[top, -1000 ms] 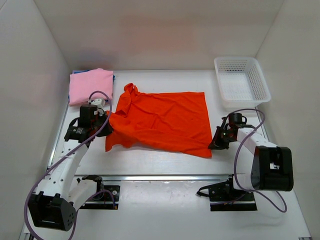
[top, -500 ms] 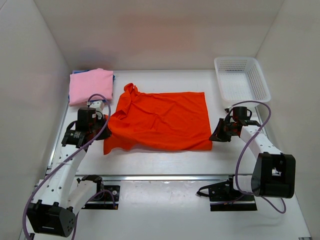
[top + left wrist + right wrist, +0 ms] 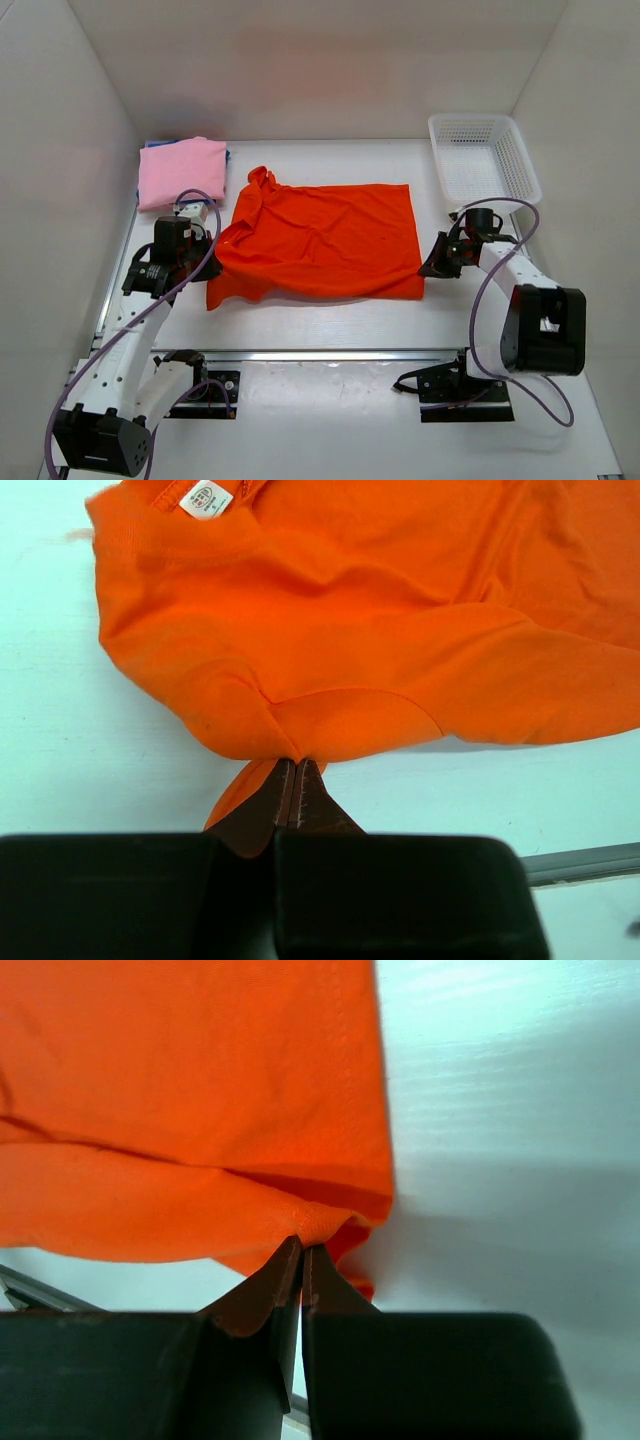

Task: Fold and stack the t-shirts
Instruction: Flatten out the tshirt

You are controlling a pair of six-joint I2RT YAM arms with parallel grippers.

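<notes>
Two pinches hold the orange-red t-shirt (image 3: pixel 320 240) mid-table: my left gripper (image 3: pixel 210 258) is closed on its left edge, my right gripper (image 3: pixel 433 265) on the near right corner. I've just lifted that corner a little.

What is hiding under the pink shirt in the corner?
A thin blue edge of cloth peeks out from under the pink shirt along its far side. The rest is covered, so its shape cannot be seen.
</notes>
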